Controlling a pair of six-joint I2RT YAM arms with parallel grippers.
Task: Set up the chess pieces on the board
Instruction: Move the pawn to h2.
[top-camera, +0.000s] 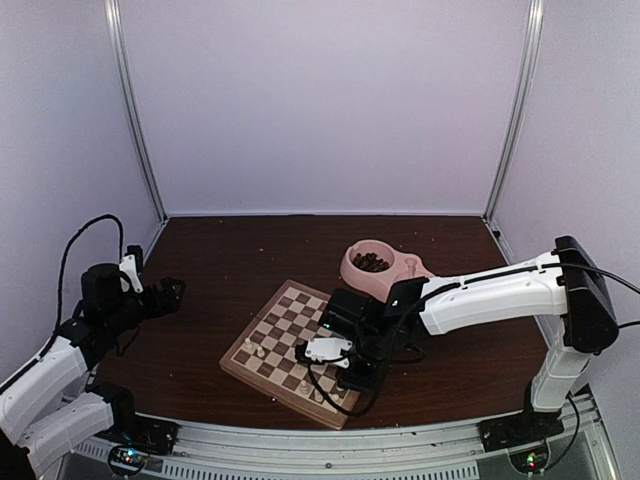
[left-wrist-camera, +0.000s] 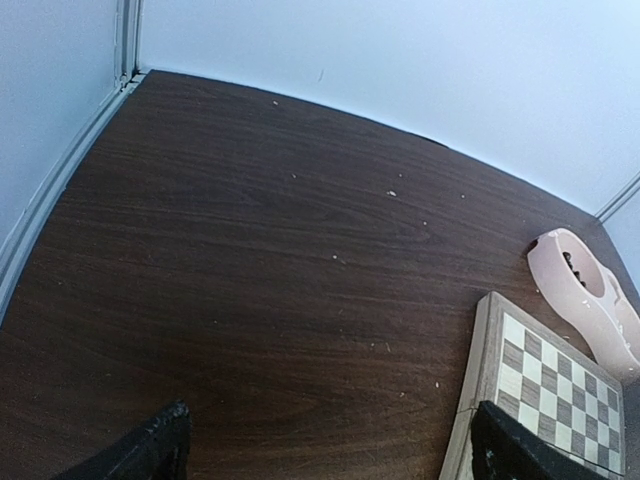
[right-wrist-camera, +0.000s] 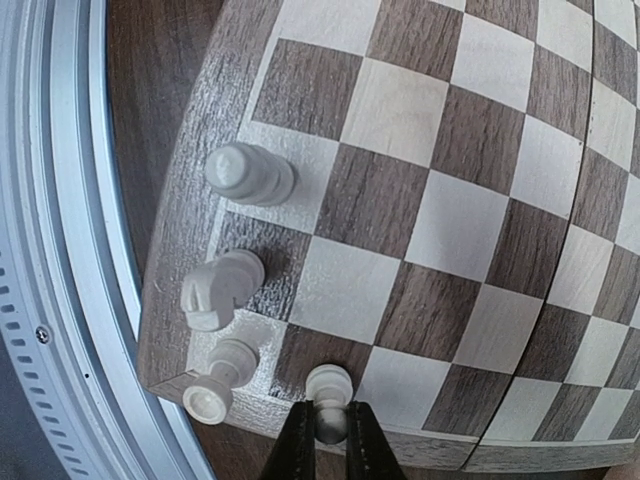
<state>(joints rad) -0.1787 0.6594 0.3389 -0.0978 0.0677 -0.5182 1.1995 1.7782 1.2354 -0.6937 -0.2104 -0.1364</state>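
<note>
Premises are presenting as a robotics laboratory test cell. Plain white panels (top-camera: 320, 100) are enclosing the dark wood-grain table (top-camera: 230, 250) along its far, left and right edges, with aluminium posts (top-camera: 135, 110) standing at the far corners. A slotted metal rail (top-camera: 350, 440) is running along the near edge, carrying the left arm (top-camera: 50, 385) and right arm (top-camera: 500, 295). Loose black cables (top-camera: 70, 245) are trailing and indicator lights (top-camera: 527, 462) are glowing.

The board (top-camera: 300, 345) lies cornerwise on the table (top-camera: 220, 250), near the front edge. The bowl (top-camera: 385, 268) sits behind it, to the right. 3 chess pieces (right-wrist-camera: 250, 175) stand along 1 border by the board's near corner, a fourth stands a row further in, and 2 more stand near its left corner. The right gripper (right-wrist-camera: 328, 425) is over the near corner, its fingers pressed on either side of 1 piece. The left gripper (left-wrist-camera: 335, 462), jaws wide apart, hangs over the table well left of the board.
</note>
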